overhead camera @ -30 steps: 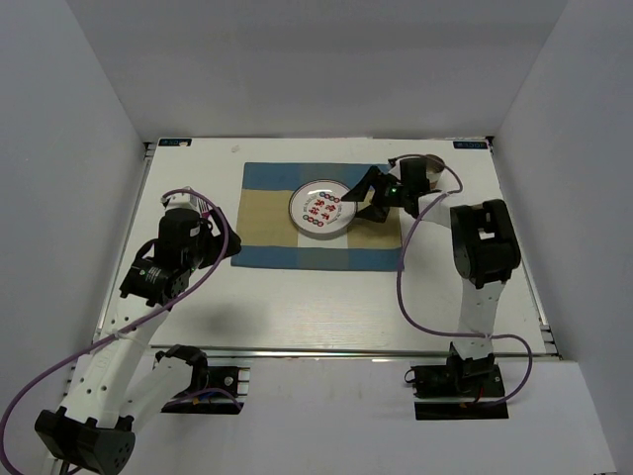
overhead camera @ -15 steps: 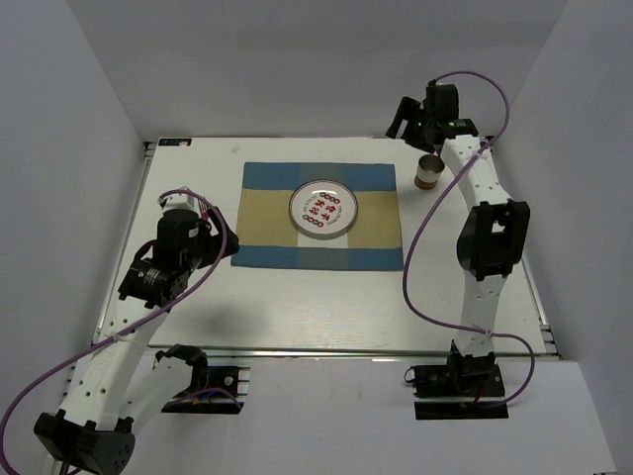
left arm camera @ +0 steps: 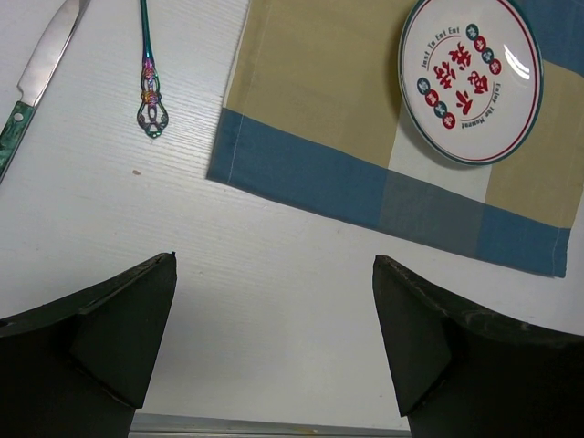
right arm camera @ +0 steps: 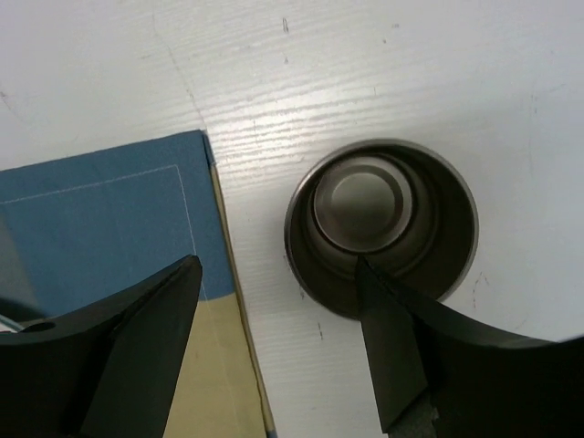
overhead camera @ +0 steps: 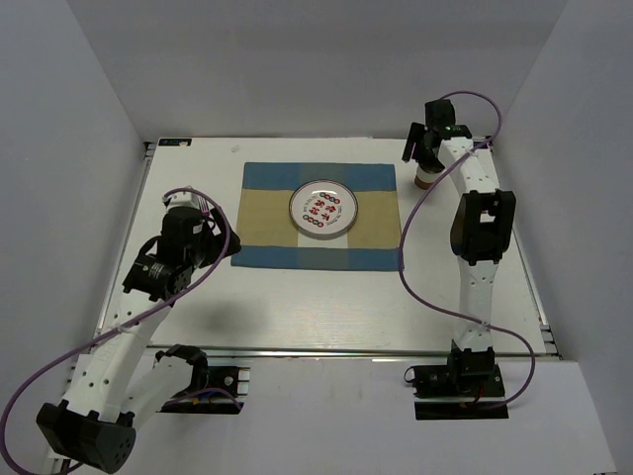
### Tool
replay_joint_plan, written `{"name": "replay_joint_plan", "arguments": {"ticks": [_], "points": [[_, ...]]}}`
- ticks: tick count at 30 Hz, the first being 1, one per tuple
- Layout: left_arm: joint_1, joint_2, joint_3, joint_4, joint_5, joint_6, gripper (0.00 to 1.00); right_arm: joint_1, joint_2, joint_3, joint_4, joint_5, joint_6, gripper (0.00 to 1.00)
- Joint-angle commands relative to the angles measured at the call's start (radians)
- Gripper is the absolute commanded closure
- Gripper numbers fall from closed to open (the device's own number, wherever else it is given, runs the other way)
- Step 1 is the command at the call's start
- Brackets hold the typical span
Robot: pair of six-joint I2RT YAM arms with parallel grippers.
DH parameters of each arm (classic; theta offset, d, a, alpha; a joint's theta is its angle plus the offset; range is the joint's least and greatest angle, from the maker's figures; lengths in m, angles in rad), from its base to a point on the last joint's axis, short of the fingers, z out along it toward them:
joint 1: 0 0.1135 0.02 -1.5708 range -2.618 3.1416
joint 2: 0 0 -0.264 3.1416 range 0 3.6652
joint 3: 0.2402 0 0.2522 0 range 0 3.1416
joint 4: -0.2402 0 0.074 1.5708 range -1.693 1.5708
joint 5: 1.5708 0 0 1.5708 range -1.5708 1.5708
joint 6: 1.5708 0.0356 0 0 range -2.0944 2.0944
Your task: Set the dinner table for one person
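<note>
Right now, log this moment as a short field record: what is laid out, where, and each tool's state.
surface: white dinner table
mat: checked placemat, flat on the table
dish: plate centred on the placemat
drinkware: metal cup, upright, empty, on the table off the placemat's far right corner
cutlery: knife and iridescent-handled utensil on bare table left of the placemat
left arm: left tool open, empty, over bare table
right arm: right tool open above the cup, one finger over its rim, not gripping
</note>
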Motion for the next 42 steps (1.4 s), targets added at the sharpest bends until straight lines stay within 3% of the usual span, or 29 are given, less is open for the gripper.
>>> {"name": "replay_joint_plan", "arguments": {"ticks": [1, 5, 9, 12, 13, 14, 18, 21, 26, 34, 42], "points": [[-0.003, 0.02, 0.0, -0.007, 0.0, 0.003, 0.02, 0.0, 0.036, 0.06, 0.045, 0.029, -0.05, 0.27], [-0.003, 0.028, 0.002, -0.001, 0.008, 0.008, 0.02, -0.003, 0.068, 0.056, 0.076, 0.029, -0.063, 0.42], [0.008, 0.037, -0.001, 0.003, 0.014, 0.011, 0.02, 0.002, 0.085, 0.05, 0.081, 0.063, -0.054, 0.43], [0.008, 0.048, 0.0, 0.002, 0.018, 0.012, 0.02, 0.008, 0.065, 0.014, 0.111, 0.075, -0.053, 0.71], [0.008, 0.05, 0.002, 0.003, 0.018, 0.012, 0.02, 0.011, 0.058, 0.01, 0.111, 0.083, -0.053, 0.88], [0.008, 0.053, 0.002, 0.003, 0.018, 0.014, 0.02, 0.018, 0.047, 0.009, 0.116, 0.098, -0.055, 1.0], [0.008, 0.053, -0.001, 0.003, 0.021, 0.014, 0.02, 0.093, -0.075, -0.045, 0.165, 0.222, -0.144, 1.0], [0.008, 0.053, -0.001, 0.005, 0.021, 0.014, 0.02, 0.164, -0.12, -0.056, 0.179, 0.215, -0.201, 1.0], [0.008, 0.051, -0.003, 0.003, 0.017, 0.008, 0.02, 0.236, -0.034, 0.133, 0.047, 0.115, -0.23, 1.0], [-0.001, 0.044, -0.005, -0.004, -0.006, -0.003, 0.02, 0.29, 0.042, 0.087, 0.082, 0.182, -0.205, 1.0], [-0.001, 0.037, -0.005, -0.004, -0.005, -0.003, 0.02, 0.291, 0.087, 0.109, 0.091, 0.124, -0.182, 1.0]]}}
